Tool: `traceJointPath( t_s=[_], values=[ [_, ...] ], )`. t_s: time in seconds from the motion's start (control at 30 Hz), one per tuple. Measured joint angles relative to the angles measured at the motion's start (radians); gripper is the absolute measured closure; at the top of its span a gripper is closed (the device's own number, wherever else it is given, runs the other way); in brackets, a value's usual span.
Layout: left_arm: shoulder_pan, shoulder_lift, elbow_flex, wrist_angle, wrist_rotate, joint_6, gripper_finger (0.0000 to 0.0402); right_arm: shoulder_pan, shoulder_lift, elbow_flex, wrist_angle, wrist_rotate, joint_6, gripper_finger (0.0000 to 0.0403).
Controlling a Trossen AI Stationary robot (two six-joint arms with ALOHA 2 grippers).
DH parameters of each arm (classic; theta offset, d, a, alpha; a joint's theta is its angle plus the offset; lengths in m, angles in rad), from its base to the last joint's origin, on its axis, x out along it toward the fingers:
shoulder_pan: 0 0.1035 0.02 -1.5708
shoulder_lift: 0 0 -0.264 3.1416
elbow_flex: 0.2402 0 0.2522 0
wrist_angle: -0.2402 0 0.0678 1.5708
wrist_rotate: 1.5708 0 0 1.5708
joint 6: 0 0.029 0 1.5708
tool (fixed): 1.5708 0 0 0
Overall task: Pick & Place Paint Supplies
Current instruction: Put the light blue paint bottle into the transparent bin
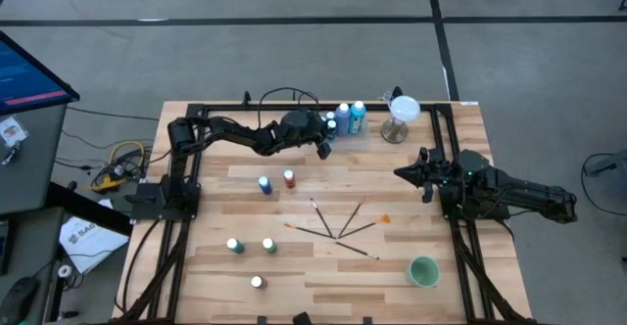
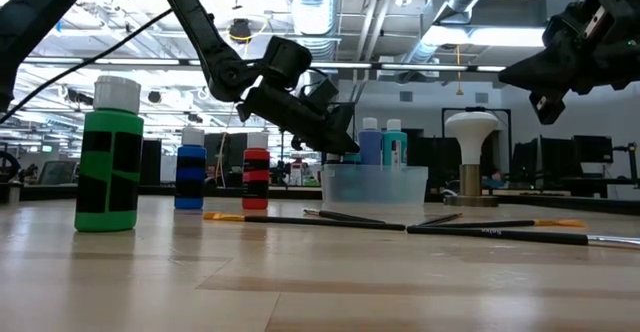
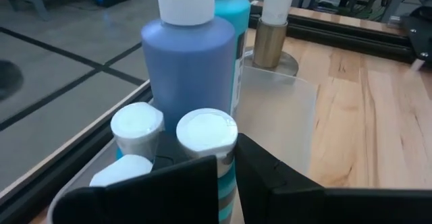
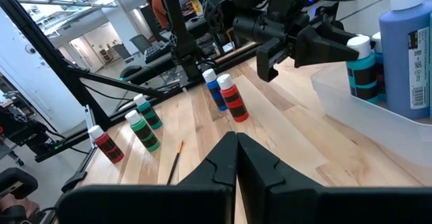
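wooden table [image 1: 388, 179] with black rails, open workshop behind it. clear tub [image 2: 374, 184] sits at the far edge, already holding two tall bottles, blue [image 3: 189, 69] and teal [image 1: 358, 117], plus a few small capped ones. left arm reaches over the tub; left gripper [image 4: 322, 43] is shut and empty, right at the tub's rim by the small capped bottles. right arm waits by the right rail, right gripper [image 4: 236, 158] raised off the table with its fingers pressed together, holding nothing.

still out on the table: blue bottle [image 1: 265, 184] and red bottle [image 1: 289, 178] side by side near the middle, two green ones [image 1: 234, 246] [image 1: 267, 246] nearer the front, one more small bottle [image 1: 257, 283] at the front edge. brushes [image 1: 338, 229] lie fanned out in the middle, untouched. green cup [image 1: 423, 271] front right, white-topped stand [image 1: 400, 116] beside the tub.

judging by that, roughly half the bottles are in; five bottles and all brushes left.
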Motion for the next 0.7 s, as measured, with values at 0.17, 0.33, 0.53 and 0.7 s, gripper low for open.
traceJointPath(
  t_s=[0.17,0.33,0.53,0.7],
  values=[
    [0.0,0.0,0.0,0.001,0.0,-0.005,0.04,0.0,0.0,0.0,0.0,0.0,-0.001,0.04],
    [0.0,0.0,0.0,0.001,0.001,-0.006,0.0388,0.0,0.0,0.0,0.0,0.0,-0.001,0.04],
    [-0.003,0.0,0.0,0.002,0.013,-0.007,0.0364,0.0,0.0,0.0,0.0,0.0,-0.001,0.04],
    [-0.003,-0.01,0.0,-0.007,0.025,-0.007,0.0336,0.0,0.0,0.0,0.0,0.0,0.0,0.04]
  ],
)
